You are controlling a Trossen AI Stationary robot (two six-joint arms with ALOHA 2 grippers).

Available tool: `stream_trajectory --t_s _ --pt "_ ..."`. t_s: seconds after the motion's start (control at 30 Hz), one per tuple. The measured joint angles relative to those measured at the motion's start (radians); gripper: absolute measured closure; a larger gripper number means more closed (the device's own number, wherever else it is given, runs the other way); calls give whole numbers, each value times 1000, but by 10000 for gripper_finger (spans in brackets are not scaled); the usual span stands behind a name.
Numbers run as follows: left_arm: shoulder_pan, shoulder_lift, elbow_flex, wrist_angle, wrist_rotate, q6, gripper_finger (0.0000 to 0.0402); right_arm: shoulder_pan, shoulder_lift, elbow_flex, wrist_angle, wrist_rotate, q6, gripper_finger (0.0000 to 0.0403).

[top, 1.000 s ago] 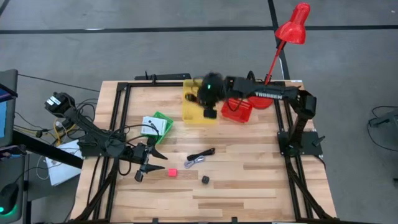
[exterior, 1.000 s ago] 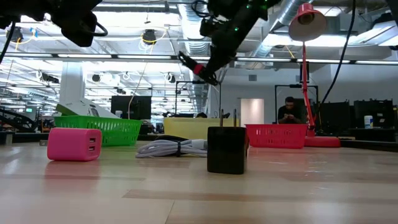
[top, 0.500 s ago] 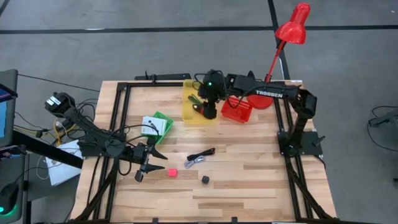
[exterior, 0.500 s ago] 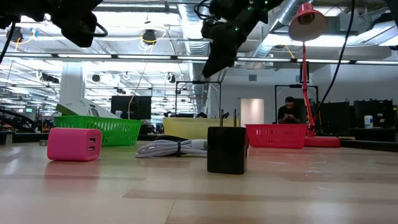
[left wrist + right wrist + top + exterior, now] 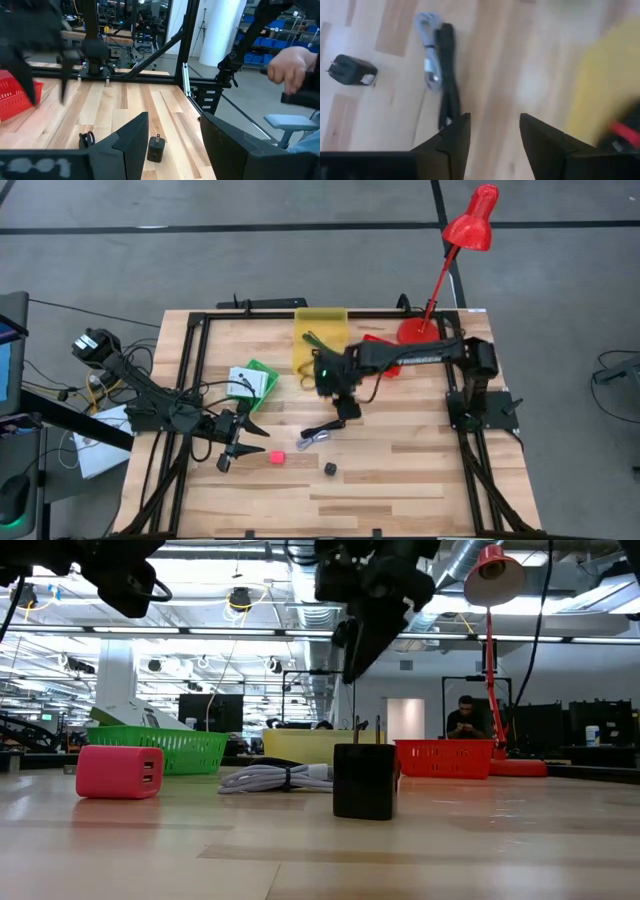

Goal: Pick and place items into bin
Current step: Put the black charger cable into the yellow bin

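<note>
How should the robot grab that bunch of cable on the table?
Probably from straight above, pinching the cable bundle across its narrow middle. It lies flat and long on the table, so the sides are thin enough to fit between the fingers. The right gripper is open and hangs just above it, with bare wood around.
</note>
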Motion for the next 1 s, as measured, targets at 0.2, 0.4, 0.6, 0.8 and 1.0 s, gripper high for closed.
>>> stream_trajectory --t_s 0.2,0.4,0.6,0.8,1.0 --pt "0 0 1 -1 0 -1 230 78 127 -3 -17 3 -24 255" --pt "0 0 1 -8 0 -2 230 103 220 -3 -16 5 -18 247" --pt "0 0 1 -9 0 -2 230 103 295 4 -21 0 -15 246" --pt "0 0 1 -14 1 -2 230 98 318 6 -40 0 -18 304" --pt "0 0 1 -14 1 -3 230 82 263 -7 -84 -2 -16 344"
